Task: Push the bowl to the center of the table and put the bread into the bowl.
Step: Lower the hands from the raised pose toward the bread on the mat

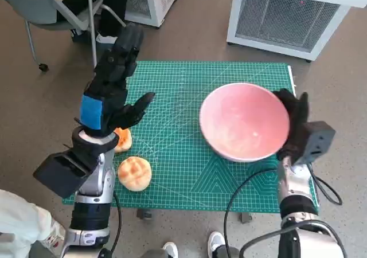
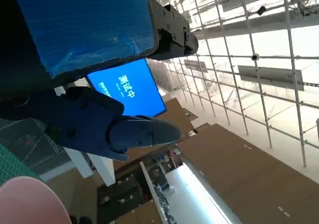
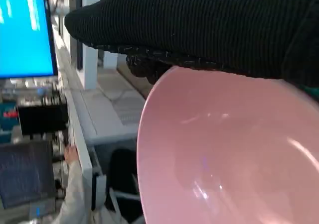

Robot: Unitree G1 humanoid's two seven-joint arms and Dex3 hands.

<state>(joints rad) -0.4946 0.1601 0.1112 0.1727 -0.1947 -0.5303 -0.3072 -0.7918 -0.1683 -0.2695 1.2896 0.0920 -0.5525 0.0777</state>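
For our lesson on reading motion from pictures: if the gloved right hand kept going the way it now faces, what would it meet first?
The right hand already lies against the far right rim of the pink bowl, facing inward across the green mat. So the bowl comes first; contact looks made, though depth is hard to judge.

- Green mat covers the table.
- White grille cabinet beyond the mat's far right corner.
- Chair past its far left corner.
- Shoes at its near edge.

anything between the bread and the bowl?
Nothing: in the head view only bare green mat separates the bread from the bowl.
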